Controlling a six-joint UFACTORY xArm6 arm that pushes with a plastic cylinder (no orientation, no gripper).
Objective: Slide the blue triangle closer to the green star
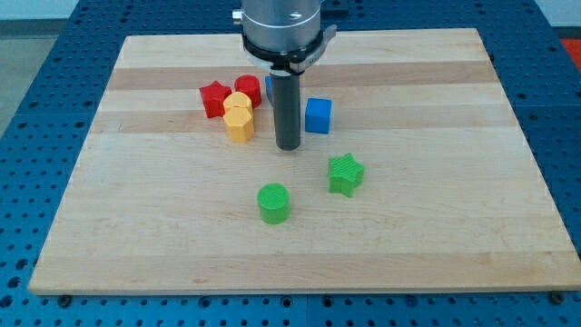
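Note:
A green star (345, 174) lies right of the board's middle. A sliver of a blue block (270, 89) shows behind the rod's left side, toward the view's top; its shape is hidden. A blue cube-like block (318, 115) sits just right of the rod. My tip (288, 145) rests on the board, left of and slightly below the blue cube, and up-left of the green star, touching neither.
A red star (214, 98), a red cylinder (248, 89) and two yellow blocks (240, 123) cluster left of the rod. A green cylinder (273, 203) lies below my tip. The wooden board (454, 227) sits on a blue perforated table.

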